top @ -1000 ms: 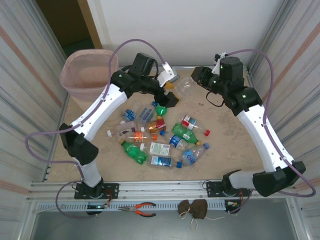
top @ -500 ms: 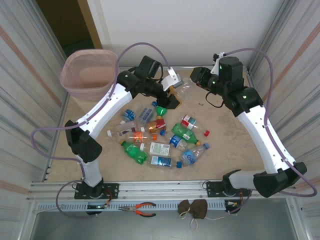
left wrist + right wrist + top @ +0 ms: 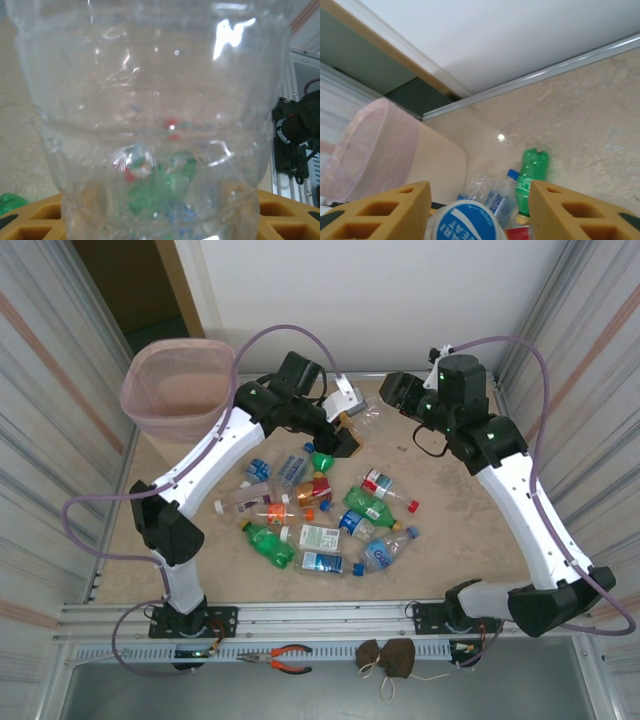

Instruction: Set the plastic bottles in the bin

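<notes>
Your left fingers (image 3: 30, 217) have closed on the clear bottle (image 3: 368, 415), and the right fingers (image 3: 385, 210) now stand apart. Leave the bottles (image 3: 320, 510) heaped on the table; draw yours free, then carry it far left over the bin (image 3: 150, 405).

You're working in a robotics lab cell, not a home. Your two arms (image 3: 200, 455) are bolted to an aluminium rail (image 3: 330, 615) at 6 o'clock. Striped curtains wall the beige table (image 3: 450, 535) at 3 and 9, and a bare white wall (image 3: 380, 300) closes 12. Plastic bottles (image 3: 318, 537) litter the centre, and pliers (image 3: 280, 658) lie at 6.
</notes>
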### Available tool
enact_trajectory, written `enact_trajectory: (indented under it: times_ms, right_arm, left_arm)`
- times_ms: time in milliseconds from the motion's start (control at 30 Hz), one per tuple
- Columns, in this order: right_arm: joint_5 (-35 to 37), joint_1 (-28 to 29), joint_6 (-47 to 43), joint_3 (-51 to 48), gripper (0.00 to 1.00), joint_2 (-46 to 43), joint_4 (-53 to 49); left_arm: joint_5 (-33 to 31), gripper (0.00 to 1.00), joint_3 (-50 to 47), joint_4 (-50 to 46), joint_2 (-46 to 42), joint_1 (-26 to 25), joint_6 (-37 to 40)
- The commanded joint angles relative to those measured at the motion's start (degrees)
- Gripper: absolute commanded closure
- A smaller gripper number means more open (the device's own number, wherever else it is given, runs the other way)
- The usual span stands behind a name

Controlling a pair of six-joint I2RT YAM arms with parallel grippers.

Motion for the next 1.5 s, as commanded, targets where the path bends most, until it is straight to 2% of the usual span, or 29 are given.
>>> enact_trajectory:
  times_ms: [0,267,467,633,967,1167,1267,1467]
  right_arm:
    - [6.13,0.12,-2.52,1.74,0.43,-3.27,-1.61]
    - [11.14,-1.09,-4.85,-0.04,0.40,-6.43,-2.75]
    - [11.43,-2.68,-4.80,-1.94,0.39,-7.83,-2.87]
    - [10.53,-3.97,-4.79,-3.01,0.39,-8.11,-2.87]
    - [8.11,-5.34,-4.26,-3.76,0.39,-7.01,-2.08]
    - [6.75,-5.67,-4.34,-3.70,0.39,-5.69,-1.64]
    - [6.02,-5.86,-4.44,-3.67,0.39,-5.07,-1.55]
    - [5.31,-5.91,-4.43,-4.19,0.40,-4.59,-1.22]
  left_arm:
    - [-2.02,0.46,1.99,-0.01,-2.90,0.89,0.41]
    - [-4.63,0.46,2.59,0.35,-7.10,5.37,-3.02]
    - [-6.31,0.47,5.10,-2.57,-10.30,12.21,-5.06]
    - [-7.99,0.47,7.99,-5.90,-12.25,19.65,-6.94]
    - [-9.35,0.47,15.70,-16.98,-10.39,39.12,-12.19]
    - [-12.29,0.46,16.78,-22.36,-7.68,46.38,-10.99]
    - [-14.63,0.46,17.06,-24.38,-5.62,48.25,-9.95]
    - [-20.60,0.46,17.41,-24.86,-1.50,48.68,-9.78]
